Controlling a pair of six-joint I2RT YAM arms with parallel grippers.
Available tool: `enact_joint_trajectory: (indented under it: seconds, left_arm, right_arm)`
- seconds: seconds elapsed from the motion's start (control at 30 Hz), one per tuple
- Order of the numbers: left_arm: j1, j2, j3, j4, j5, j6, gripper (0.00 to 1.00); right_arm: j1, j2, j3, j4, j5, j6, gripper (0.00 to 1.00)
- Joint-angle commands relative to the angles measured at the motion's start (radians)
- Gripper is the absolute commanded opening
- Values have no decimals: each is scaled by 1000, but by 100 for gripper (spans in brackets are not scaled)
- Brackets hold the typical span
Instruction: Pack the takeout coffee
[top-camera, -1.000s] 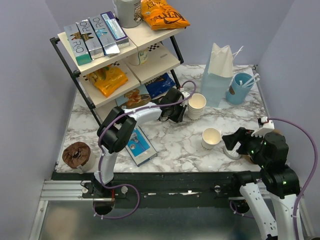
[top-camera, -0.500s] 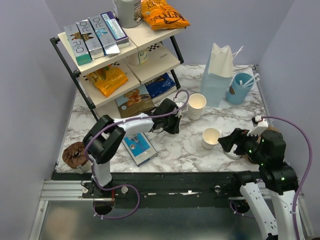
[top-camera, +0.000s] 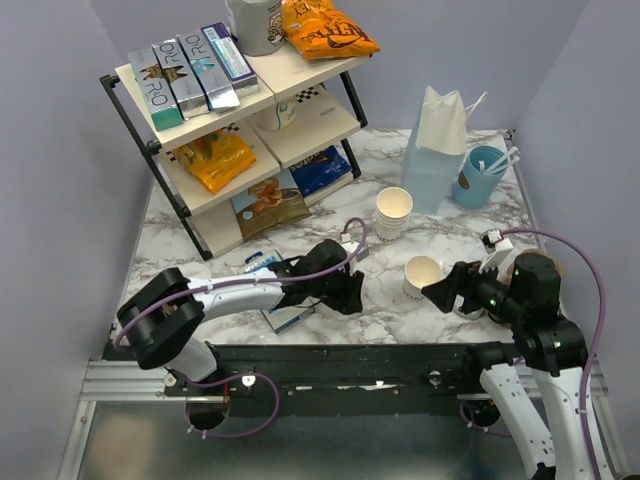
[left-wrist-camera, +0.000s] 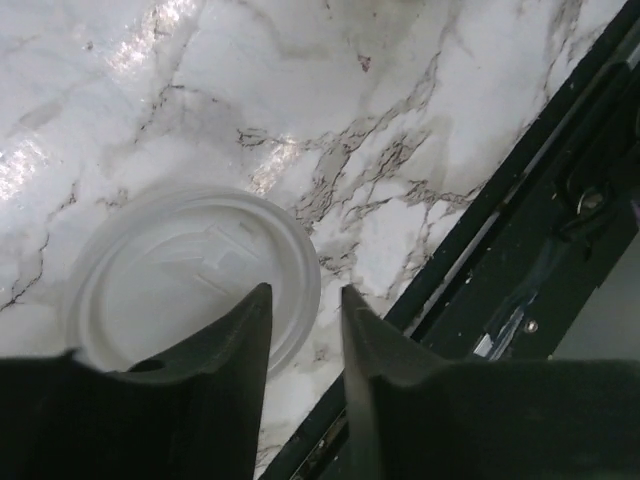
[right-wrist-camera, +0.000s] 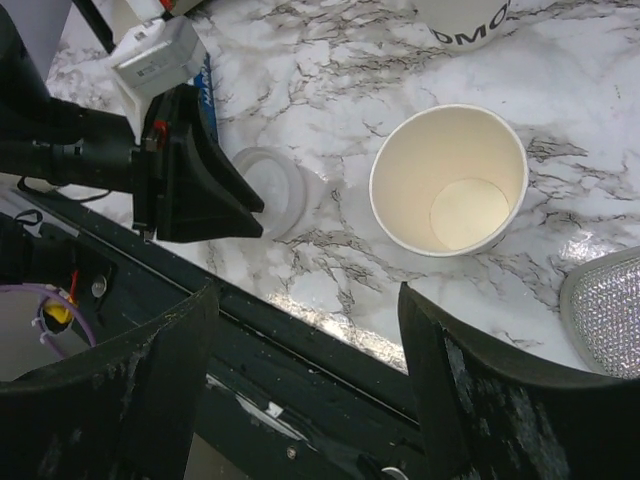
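Takeout coffee cup (top-camera: 422, 275) sits upright and open-topped on the marble tabletop (top-camera: 470, 232), centre-right of the top view; a loose white lid (right-wrist-camera: 280, 190) lies flat to its lower left; left end effector (left-wrist-camera: 300, 310) hangs over the lid's rim, fingers only slightly apart; right end effector (right-wrist-camera: 305, 295) is spread wide just beside the cup, gripping nothing.

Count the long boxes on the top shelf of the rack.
4, side by side on the top shelf: leftmost box, second box, third box, fourth box. None looks hidden.
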Motion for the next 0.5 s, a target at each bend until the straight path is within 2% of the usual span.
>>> enact_joint_trajectory:
  seconds: [0.0, 0.07, 0.13, 0.23, 0.27, 0.3, 0.33, 0.37, 0.4, 0.43, 0.47]
  left_arm:
    - [-30, -107, 4, -3, -82, -40, 62]
    - [-33, -132, 7, -30, -100, -45, 74]
    - [-33, -178, 8, -72, -109, -49, 75]
    - [-32, -251, 7, -151, -187, -86, 83]
    - [-30, -268, 10, -179, -221, -109, 90]
    - [-15, -282, 14, -243, -287, -126, 93]
    - [0, -306, 13, -269, -299, -138, 96]
    - [17, -316, 7, -288, -304, -147, 99]
    - [39, -331, -15, -302, -286, -164, 99]
    - [93, -337, -28, -299, -267, -170, 99]
    - [118, -342, -44, -291, -249, -178, 99]
  right_arm:
    - [-3, 33, 7, 30, -64, -31, 80]
    - [0, 43, 27, 30, -64, -36, 80]
    - [3, 56, 39, 35, -52, -33, 80]
    - [30, 101, 54, 54, -49, -17, 80]
    - [74, 116, 56, 64, -37, 1, 80]
    - [113, 130, 58, 88, 23, 15, 79]
    - [165, 168, 61, 103, 77, 33, 79]
    - [322, 191, 65, 122, 144, 77, 79]
    - [416, 220, 74, 149, 306, 101, 79]
    - [510, 263, 103, 157, 391, 122, 79]
    - [664, 349, 128, 159, 467, 166, 80]
